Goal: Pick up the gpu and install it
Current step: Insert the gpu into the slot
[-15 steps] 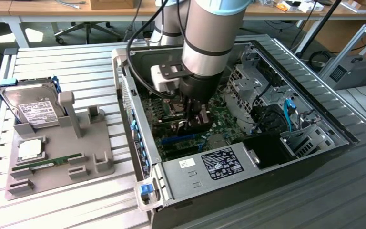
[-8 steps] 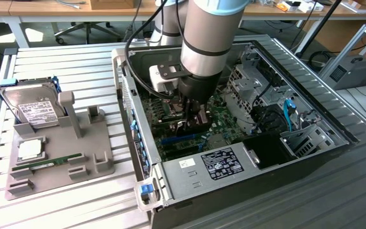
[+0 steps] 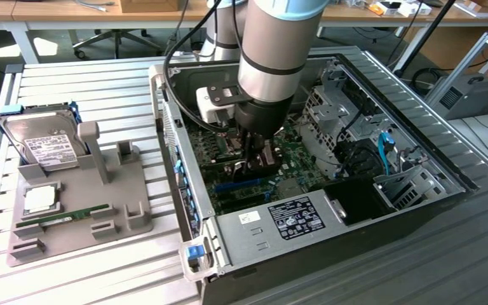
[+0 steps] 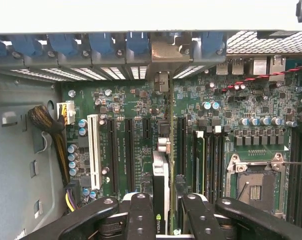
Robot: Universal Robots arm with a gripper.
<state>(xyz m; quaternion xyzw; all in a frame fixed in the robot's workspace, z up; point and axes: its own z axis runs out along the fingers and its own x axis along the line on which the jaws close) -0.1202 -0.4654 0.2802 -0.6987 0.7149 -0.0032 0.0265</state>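
The gpu (image 4: 161, 172) stands edge-on between my fingers (image 4: 141, 210), a thin card with a black and silver face. Its silver end bracket (image 4: 163, 52) lies against the rear slot openings of the open computer case (image 3: 413, 133). My gripper (image 4: 164, 207) is shut on the card's upper edge, directly over a long black expansion slot (image 4: 127, 150) on the green motherboard (image 4: 231, 105). In the exterior view my gripper (image 3: 251, 152) reaches down inside the case, and the gpu (image 3: 265, 162) shows as a dark block low over the board.
A grey holder (image 3: 121, 203) at the exterior view's left carries a hard drive (image 3: 45, 143) with blue rails, a processor chip (image 3: 39, 198) and a memory stick (image 3: 61, 216). Inside the case are the power supply (image 3: 299, 219), drive cage (image 3: 329, 108), a white slot (image 4: 94, 150) and the processor socket (image 4: 253, 185).
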